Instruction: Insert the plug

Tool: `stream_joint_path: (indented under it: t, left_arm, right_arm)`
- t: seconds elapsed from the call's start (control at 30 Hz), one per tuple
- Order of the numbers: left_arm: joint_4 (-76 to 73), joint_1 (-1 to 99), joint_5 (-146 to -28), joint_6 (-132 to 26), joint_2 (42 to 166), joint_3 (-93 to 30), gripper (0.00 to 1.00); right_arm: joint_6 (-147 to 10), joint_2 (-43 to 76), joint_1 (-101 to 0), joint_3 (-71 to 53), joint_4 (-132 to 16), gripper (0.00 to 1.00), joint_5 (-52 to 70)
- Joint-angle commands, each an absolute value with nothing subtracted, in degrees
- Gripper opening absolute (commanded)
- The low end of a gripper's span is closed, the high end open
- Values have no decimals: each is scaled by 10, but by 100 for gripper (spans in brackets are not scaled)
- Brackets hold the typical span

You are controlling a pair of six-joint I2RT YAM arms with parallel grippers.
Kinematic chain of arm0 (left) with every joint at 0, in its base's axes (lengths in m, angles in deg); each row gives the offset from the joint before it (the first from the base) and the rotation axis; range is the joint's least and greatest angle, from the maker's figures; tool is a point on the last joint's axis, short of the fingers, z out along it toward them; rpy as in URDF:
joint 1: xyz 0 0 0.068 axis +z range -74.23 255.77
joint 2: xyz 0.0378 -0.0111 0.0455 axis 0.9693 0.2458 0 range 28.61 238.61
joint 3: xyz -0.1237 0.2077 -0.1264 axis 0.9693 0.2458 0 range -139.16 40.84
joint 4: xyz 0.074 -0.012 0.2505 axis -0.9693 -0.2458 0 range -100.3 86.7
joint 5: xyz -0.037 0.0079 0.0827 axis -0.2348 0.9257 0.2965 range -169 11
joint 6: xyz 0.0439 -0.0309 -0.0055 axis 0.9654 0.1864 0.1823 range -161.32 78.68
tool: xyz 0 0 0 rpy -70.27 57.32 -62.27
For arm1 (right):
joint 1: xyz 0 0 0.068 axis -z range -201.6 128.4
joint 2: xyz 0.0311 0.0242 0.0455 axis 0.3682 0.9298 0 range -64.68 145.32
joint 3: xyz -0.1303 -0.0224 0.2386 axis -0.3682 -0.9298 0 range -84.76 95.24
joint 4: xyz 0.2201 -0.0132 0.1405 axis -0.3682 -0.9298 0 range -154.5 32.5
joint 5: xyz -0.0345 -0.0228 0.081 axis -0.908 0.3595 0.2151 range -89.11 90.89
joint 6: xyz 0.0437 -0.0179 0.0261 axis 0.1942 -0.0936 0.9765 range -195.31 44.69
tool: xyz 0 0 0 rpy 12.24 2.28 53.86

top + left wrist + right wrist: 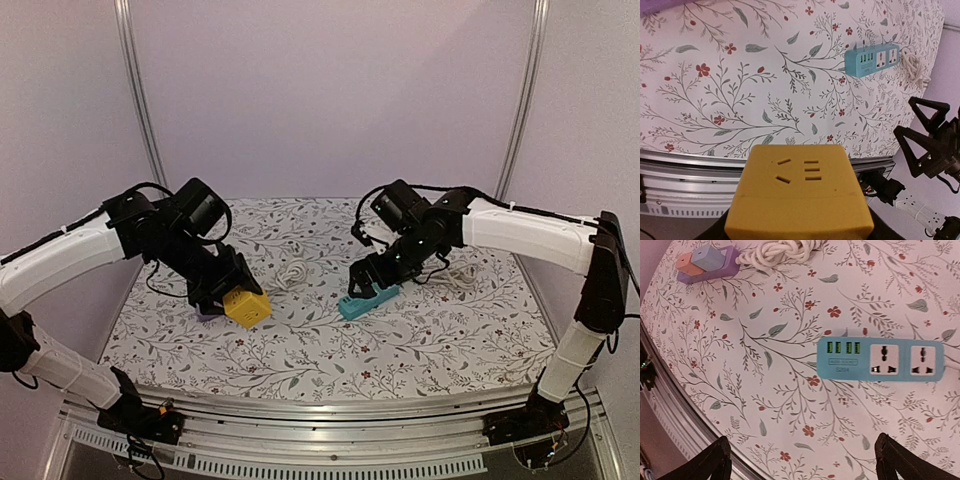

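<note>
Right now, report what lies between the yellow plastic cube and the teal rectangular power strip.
Only bare floral tablecloth between cube and strip, per left wrist view.

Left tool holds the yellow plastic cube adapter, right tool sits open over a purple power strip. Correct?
Not purple: the right wrist view shows the open right tool over the teal power strip. The left tool holds the yellow plastic cube adapter.

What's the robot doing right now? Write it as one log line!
left gripper: shut on yellow cube adapter | right gripper: open, over teal power strip | insertion: not yet done
</note>
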State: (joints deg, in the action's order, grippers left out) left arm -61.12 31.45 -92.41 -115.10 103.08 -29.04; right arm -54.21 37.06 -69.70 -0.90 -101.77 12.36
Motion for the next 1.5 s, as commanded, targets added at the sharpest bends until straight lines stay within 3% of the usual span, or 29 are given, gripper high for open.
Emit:
stream_joint_path:
  t: [0.0, 0.1, 0.4, 0.7, 0.97, 1.37, 1.47]
  left_arm:
    - [-625, 312, -929, -1103, 1056, -326, 0]
    - [-638, 312, -933, -1082, 1071, -343, 0]
    - [-644, 312, -947, -1063, 1088, -342, 0]
    - [-654, 312, -948, -1064, 1079, -333, 0]
    - [-657, 317, -941, -1058, 1075, -308, 0]
    - [-658, 339, -939, -1054, 1061, -286, 0]
    - [-656, 345, -944, -1045, 1065, -288, 0]
  right_arm:
    - [-763, 325, -675, -43, -1099, 99, -94]
    - [-892, 309, -663, -76, -1069, 99, -106]
    - [-1124, 309, -569, -120, -997, 99, 34]
    - [-1234, 427, -513, -56, -983, 99, 119]
    - [-1247, 513, -509, 12, -962, 97, 118]
    - [-1219, 554, -511, 47, -997, 73, 176]
    - [-1210, 549, -513, 40, -998, 48, 181]
